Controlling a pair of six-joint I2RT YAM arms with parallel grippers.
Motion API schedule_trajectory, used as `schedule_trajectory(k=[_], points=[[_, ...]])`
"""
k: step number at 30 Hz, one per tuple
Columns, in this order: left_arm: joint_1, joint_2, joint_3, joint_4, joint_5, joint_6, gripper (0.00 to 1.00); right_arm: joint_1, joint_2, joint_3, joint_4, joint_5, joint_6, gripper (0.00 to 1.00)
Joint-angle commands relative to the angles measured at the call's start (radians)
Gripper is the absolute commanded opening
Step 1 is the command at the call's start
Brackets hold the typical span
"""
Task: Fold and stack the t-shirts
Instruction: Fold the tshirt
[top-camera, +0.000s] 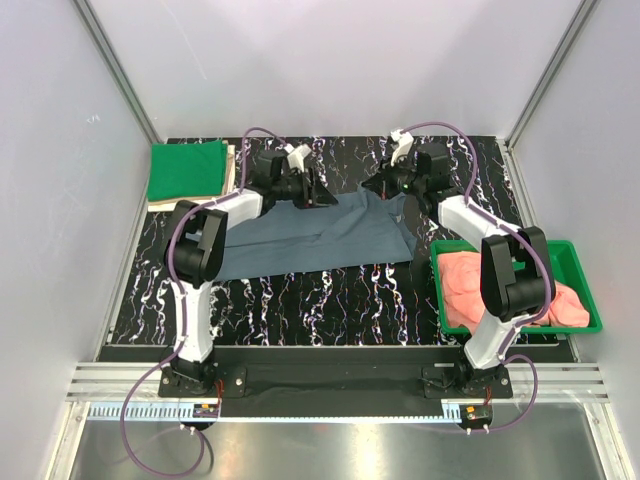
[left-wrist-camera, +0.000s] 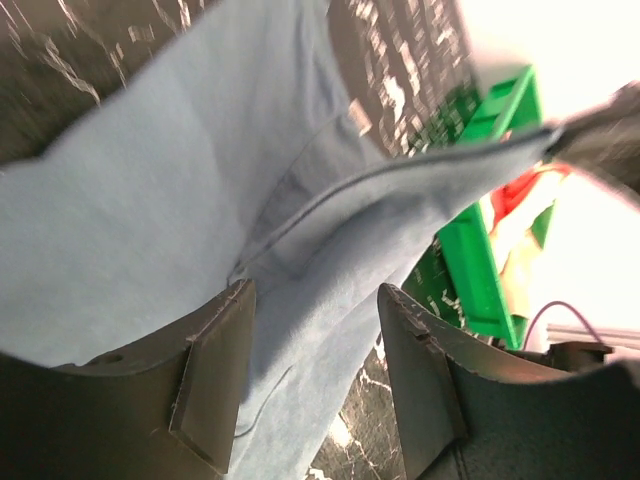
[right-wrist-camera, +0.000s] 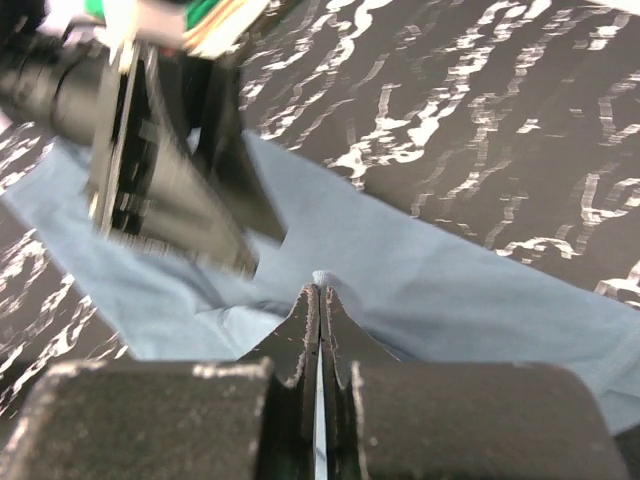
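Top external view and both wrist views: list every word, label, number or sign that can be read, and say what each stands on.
No text can be read in any view.
blue-grey t-shirt: plain, no print shows.
green tray: no label shows.
pale strip along the near rail: fine tick marks like a scale, too small to read any numbers.

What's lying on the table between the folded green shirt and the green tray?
The blue-grey t-shirt, spread out across the table; the top view shows it.
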Motion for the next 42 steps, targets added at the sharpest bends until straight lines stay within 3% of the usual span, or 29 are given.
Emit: schedule_trajectory(k=[1, 4, 6, 9, 18, 23, 29, 42], points=[[0.060, -0.004, -0.003, 0.161, 0.095, -0.046, 0.57, -0.002, -0.059, 0.000, 0.050, -0.112, -0.005, 0.00], [0.098, -0.032, -0.016, 0.160, 0.087, -0.055, 0.57, -0.005, -0.065, -0.012, 0.070, -0.042, 0.005, 0.00], [0.109, -0.044, -0.013, 0.128, 0.069, -0.032, 0.57, -0.008, -0.058, -0.029, 0.084, 0.106, 0.004, 0.00], [0.106, -0.038, 0.037, -0.051, 0.032, 0.049, 0.56, -0.025, -0.015, -0.011, 0.053, 0.213, 0.013, 0.00], [0.037, -0.094, -0.047, -0.186, -0.095, 0.050, 0.55, -0.035, 0.151, 0.106, -0.146, 0.369, 0.113, 0.03], [-0.026, -0.104, -0.062, -0.311, -0.268, 0.078, 0.54, -0.040, 0.191, 0.138, -0.235, 0.389, 0.174, 0.04], [-0.046, -0.131, -0.139, -0.326, -0.351, 0.077, 0.53, -0.040, 0.163, 0.078, -0.286, 0.423, 0.272, 0.11], [-0.107, -0.188, -0.110, -0.322, -0.318, 0.133, 0.54, -0.037, 0.054, 0.092, -0.438, 0.457, 0.412, 0.34]])
